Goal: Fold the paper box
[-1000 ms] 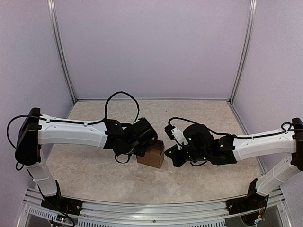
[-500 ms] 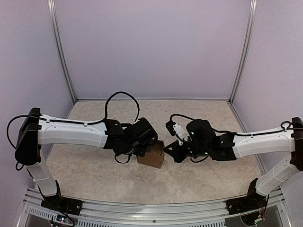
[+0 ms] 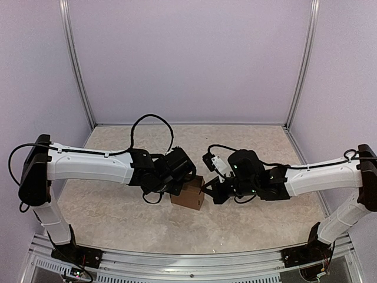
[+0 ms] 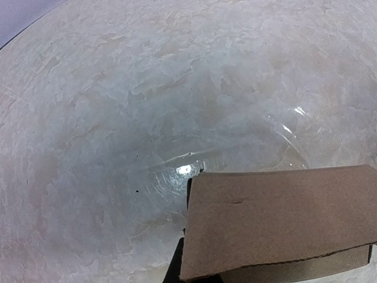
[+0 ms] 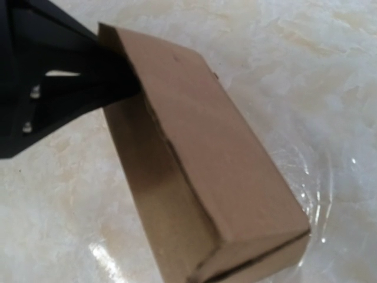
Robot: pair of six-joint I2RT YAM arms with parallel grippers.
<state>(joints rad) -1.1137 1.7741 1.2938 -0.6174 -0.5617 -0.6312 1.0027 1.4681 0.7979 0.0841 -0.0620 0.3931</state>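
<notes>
The paper box [image 3: 189, 194] is a small open brown cardboard box standing on the table between the two arms. My left gripper [image 3: 177, 184] is shut and leans on the box's upper left edge. In the left wrist view the box [image 4: 277, 218] fills the lower right and hides the fingers except for a dark sliver. My right gripper [image 3: 207, 191] is shut, with its tip at the box's right side. The right wrist view shows the box [image 5: 206, 165] close up, the black left gripper [image 5: 59, 76] touching its far end, and none of the right fingers.
The box stands on a pale marbled tabletop [image 3: 118, 218]. Purple walls and metal posts [image 3: 76, 65] enclose the back and sides. A metal rail [image 3: 188, 265] runs along the near edge by the arm bases.
My right gripper has moved left, from a short way off to the box's right side. The left arm and the box have stayed put.
</notes>
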